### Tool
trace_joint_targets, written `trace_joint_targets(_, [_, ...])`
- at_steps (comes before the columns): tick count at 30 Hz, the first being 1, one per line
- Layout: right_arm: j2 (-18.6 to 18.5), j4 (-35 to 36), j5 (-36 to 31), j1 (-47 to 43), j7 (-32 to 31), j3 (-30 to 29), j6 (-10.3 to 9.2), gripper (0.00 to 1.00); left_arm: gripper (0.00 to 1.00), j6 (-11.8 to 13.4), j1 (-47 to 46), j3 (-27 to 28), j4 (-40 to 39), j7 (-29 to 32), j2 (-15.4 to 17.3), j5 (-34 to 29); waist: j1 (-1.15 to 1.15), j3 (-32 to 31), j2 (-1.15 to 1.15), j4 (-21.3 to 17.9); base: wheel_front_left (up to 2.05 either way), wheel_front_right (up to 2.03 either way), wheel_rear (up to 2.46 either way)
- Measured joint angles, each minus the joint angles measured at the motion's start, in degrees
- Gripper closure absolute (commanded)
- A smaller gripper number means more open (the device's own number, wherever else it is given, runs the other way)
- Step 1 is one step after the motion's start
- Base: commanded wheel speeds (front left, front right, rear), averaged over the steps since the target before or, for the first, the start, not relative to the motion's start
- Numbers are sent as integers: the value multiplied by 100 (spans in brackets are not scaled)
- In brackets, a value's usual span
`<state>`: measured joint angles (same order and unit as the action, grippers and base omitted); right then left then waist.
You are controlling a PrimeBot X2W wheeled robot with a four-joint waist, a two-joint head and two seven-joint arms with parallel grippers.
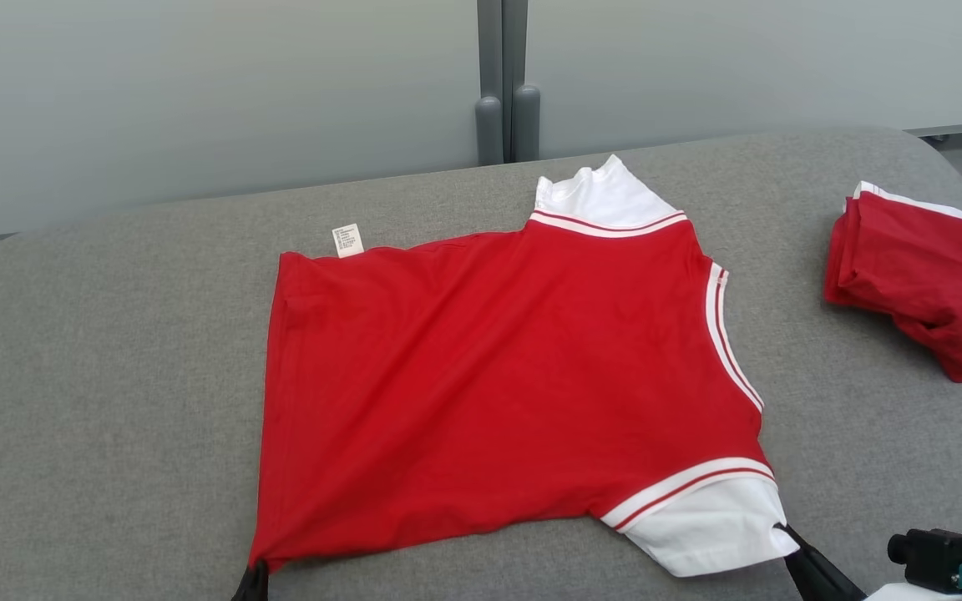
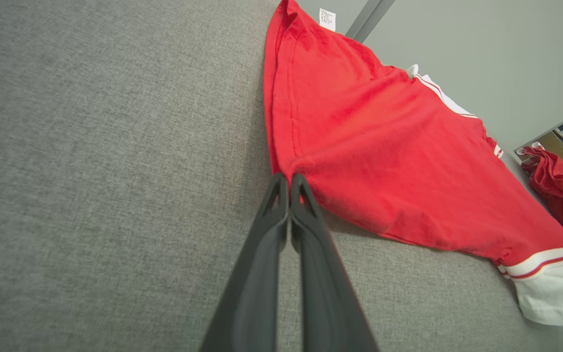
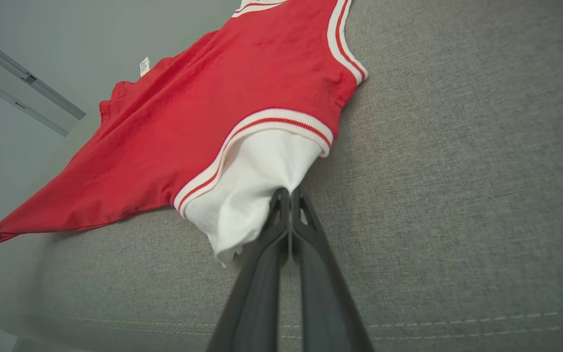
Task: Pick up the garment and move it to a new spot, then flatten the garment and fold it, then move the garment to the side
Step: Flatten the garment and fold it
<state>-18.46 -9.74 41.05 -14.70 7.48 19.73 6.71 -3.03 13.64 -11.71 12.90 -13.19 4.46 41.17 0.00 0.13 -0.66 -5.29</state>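
The garment is a red T-shirt with white sleeves and striped trim, spread over the grey cushioned surface, collar toward the right. My left gripper is shut on the garment's near hem corner. My right gripper is shut on the cuff of the near white sleeve. The cloth is drawn taut between the two grips. The far white sleeve lies flat near the back edge, and a white care label sticks out at the far hem corner.
A second red garment lies bunched at the right edge of the surface. Pale wall panels with a grey post stand behind. The surface's front edge with a seam runs close under my right gripper.
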Motion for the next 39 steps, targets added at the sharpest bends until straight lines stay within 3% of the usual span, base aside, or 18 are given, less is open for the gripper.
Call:
trace_joint_targets(10, [33, -555, -435, 268, 96, 156, -23, 100, 100, 31, -59, -60, 213, 114, 92, -212, 0, -70, 0, -173, 0, 0, 0])
trace_joint_targets(11, [68, -637, -439, 285, 143, 172, -24, 91, 100, 38, -91, -77, 248, 175, 111, -212, 0, -70, 0, -190, 0, 0, 0])
trace_joint_targets(12, [88, -688, -454, 286, 166, 185, -25, 60, 76, 42, -101, -92, 272, 209, 116, -212, 0, -68, 0, -191, 0, 0, 0])
trace_joint_targets(13, [104, -735, -492, 287, 179, 198, -26, 60, 76, 60, -104, -105, 285, 214, 118, -212, 0, -66, 0, -192, 0, 0, 0])
trace_joint_targets(14, [125, -770, -514, 288, 210, 205, -26, 45, 62, 60, -105, -113, 289, 230, 119, -212, 0, -64, 0, -192, 0, 0, 0])
trace_joint_targets(15, [145, -800, -532, 291, 215, 212, -27, 9, 52, 60, -107, -118, 289, 255, 120, -212, 0, -62, 0, -191, 0, 0, 0])
trace_joint_targets(16, [159, -836, -532, 292, 216, 222, -27, 0, 28, 64, -108, -116, 289, 256, 122, -213, 0, -59, 0, -188, 0, 0, 0])
trace_joint_targets(17, [167, -924, -532, 292, 260, 225, -37, 0, 0, 99, -109, -105, 286, 255, 147, -240, 0, -53, 0, -183, 0, 0, 0])
trace_joint_targets(28, [-43, -1072, -578, 275, 403, 40, -144, 0, 0, 164, -109, 92, 105, 196, 330, -313, 0, -28, 0, -178, 0, 0, 0])
trace_joint_targets(39, [-513, -812, -735, 311, 519, -335, -278, 0, 0, 210, -362, 222, -485, 42, 364, -443, 0, -62, 0, -233, 0, 0, 0])
